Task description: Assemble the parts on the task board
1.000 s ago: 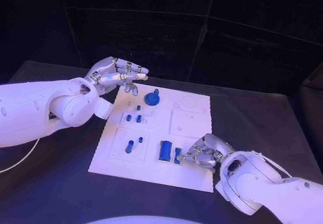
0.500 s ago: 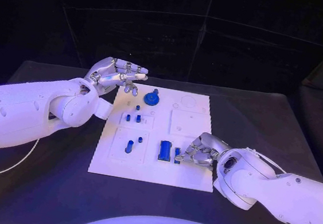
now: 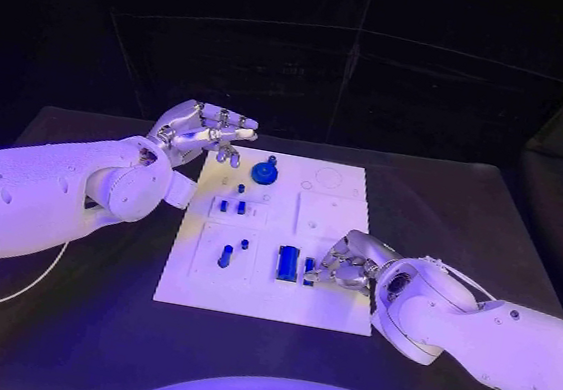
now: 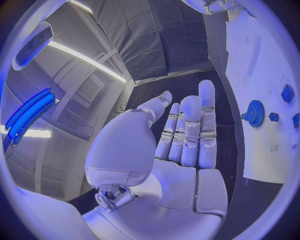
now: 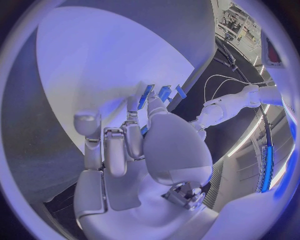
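Since a second ago, the right hand (image 3: 345,263) had sunk slightly over the task board (image 3: 336,219) mid-table, fingers curled at the small blue part (image 3: 311,269) though its grip couldn't be told, while the left hand (image 3: 205,132) stayed spread, empty, over the board's far-left corner.

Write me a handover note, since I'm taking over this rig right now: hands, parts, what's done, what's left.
Left hand: held off the far left corner of the task board, fingers apart, holding nothing.
Right hand: low over the board's near right part, fingertips at a small blue piece; grip not clear.
Blue gear sits at the far end; blue block and small blue pegs lie mid-board.
Assembly looks unfinished.
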